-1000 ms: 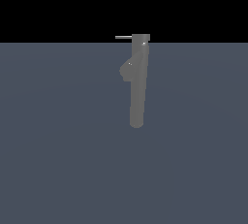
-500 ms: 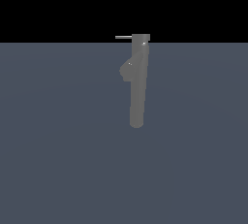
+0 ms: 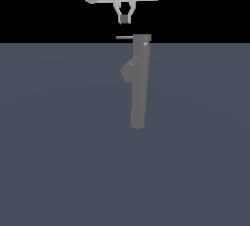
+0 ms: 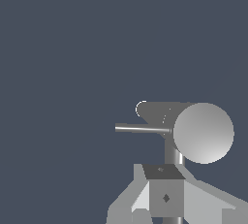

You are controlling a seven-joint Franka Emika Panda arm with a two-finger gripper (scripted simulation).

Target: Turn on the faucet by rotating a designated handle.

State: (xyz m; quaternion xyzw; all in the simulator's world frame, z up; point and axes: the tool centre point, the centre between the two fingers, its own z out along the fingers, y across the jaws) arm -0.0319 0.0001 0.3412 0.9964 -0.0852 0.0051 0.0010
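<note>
**Gripper above the handle**

The gripper (image 3: 125,18) hangs with its fingertips together, holding nothing, just above the handle (image 3: 124,37). That thin rod juts toward the exterior view's left from the top of the faucet (image 3: 139,80), which stands on the table (image 3: 58,146).

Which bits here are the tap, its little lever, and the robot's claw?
faucet (image 3: 138,88): exterior view, middle of the dark upright column.
handle (image 3: 124,37): exterior view, midway along the thin rod jutting from the cap.
gripper (image 3: 125,18): exterior view, at the closed fingertips above the handle.
</note>
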